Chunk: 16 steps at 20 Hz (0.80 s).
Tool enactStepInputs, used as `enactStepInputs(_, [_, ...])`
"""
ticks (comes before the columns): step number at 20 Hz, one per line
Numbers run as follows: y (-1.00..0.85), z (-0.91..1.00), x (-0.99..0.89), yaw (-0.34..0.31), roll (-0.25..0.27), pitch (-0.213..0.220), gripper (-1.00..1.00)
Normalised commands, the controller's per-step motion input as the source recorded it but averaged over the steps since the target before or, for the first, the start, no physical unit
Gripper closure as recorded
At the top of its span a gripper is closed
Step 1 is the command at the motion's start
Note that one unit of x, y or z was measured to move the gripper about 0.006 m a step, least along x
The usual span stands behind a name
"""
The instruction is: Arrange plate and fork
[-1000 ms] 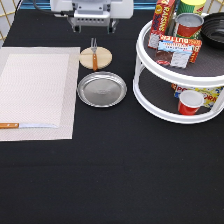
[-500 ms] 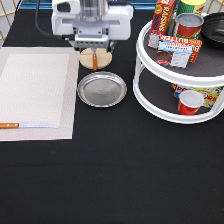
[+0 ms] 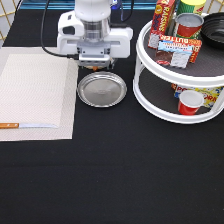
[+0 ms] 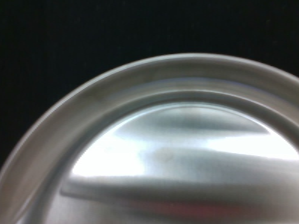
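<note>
The gripper (image 3: 96,64) hung low over the black surface (image 3: 115,170), at the edge of the plate (image 3: 101,89) nearest the exterior view's top, its white body covering whatever lay behind it; the jaws stood wide open. The plate lay flat on the surface, just beside the right edge of a pale woven placemat (image 3: 35,95) and near the foot of a white two-tier turntable rack (image 3: 165,107) on the exterior view's right. From the wrist view the plate (image 4: 183,150) filled most of the picture, its raised rim curving against the dark surface. The fork could not be seen in the wrist view; in the exterior view only a bit of its handle showed below the gripper. A knife with an orange handle (image 3: 27,125) lay across the mat's lower left part. The rack held boxes and a can (image 3: 188,24) above, a red cup (image 3: 189,101) below.
</note>
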Motion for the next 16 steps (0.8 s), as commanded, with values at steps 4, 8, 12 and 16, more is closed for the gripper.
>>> enactStepInputs(4, [-0.14, -0.36, 0.21, 0.017, 0.128, 0.0, -1.0])
enactStepInputs(8, [-0.12, -0.35, 0.19, 0.005, 0.124, 0.0, -1.0])
enactStepInputs(12, [-0.21, -0.32, 0.16, 0.002, 0.15, 0.0, -1.0])
enactStepInputs(16, [-0.25, -0.07, 0.32, 0.001, 0.167, 0.015, -1.0])
